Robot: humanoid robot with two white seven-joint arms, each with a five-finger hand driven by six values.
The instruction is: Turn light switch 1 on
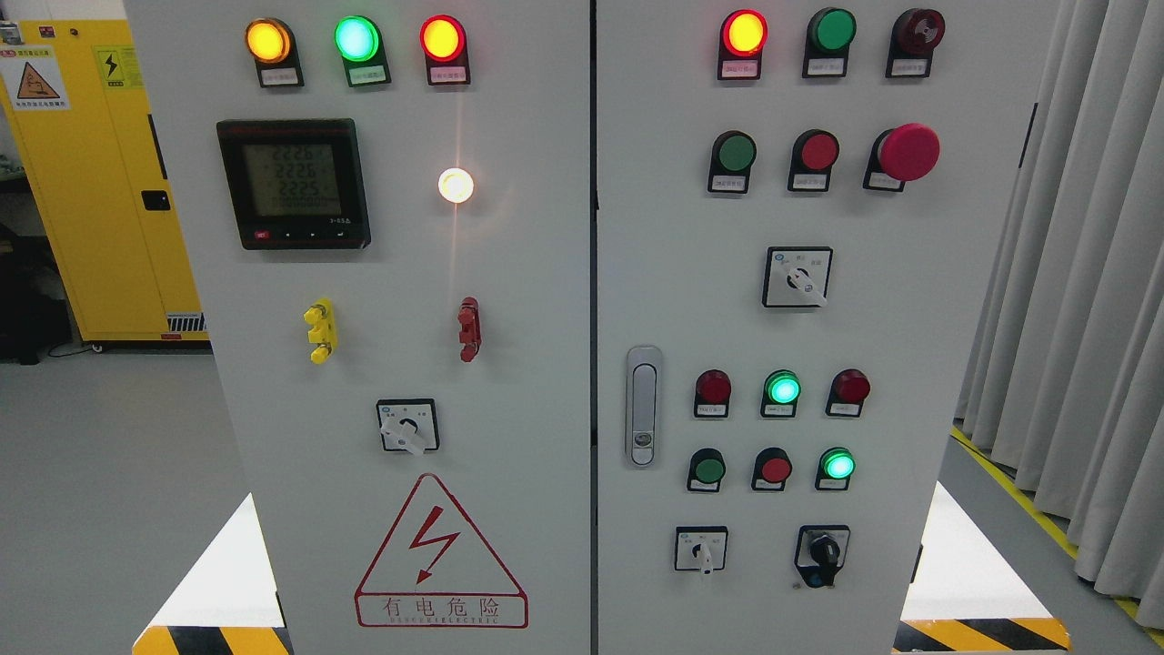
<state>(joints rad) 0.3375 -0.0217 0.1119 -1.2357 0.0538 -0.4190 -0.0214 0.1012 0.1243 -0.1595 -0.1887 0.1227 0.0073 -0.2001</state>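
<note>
A grey electrical control cabinet (pixel 518 273) fills the head view, with two doors. The left door carries lit yellow (pixel 268 41), green (pixel 356 38) and red (pixel 442 38) lamps, a digital meter (pixel 294 183), a glowing white lamp (pixel 456 185) and a rotary switch (pixel 406 426). The right door has a lit red lamp (pixel 744 33), green and red push buttons, a red mushroom button (pixel 908 151), rotary switches (pixel 797 277) (pixel 701 549) and a black key switch (pixel 823 553). Two lower green lamps (pixel 782 388) (pixel 837 465) are lit. I cannot tell which control is switch 1. Neither hand is in view.
A yellow safety cabinet (pixel 100 182) stands behind at the left. Grey curtains (pixel 1073 273) hang at the right. A door handle (pixel 643 405) sits on the right door's left edge. Yellow-black hazard tape (pixel 982 634) marks the floor at both lower corners.
</note>
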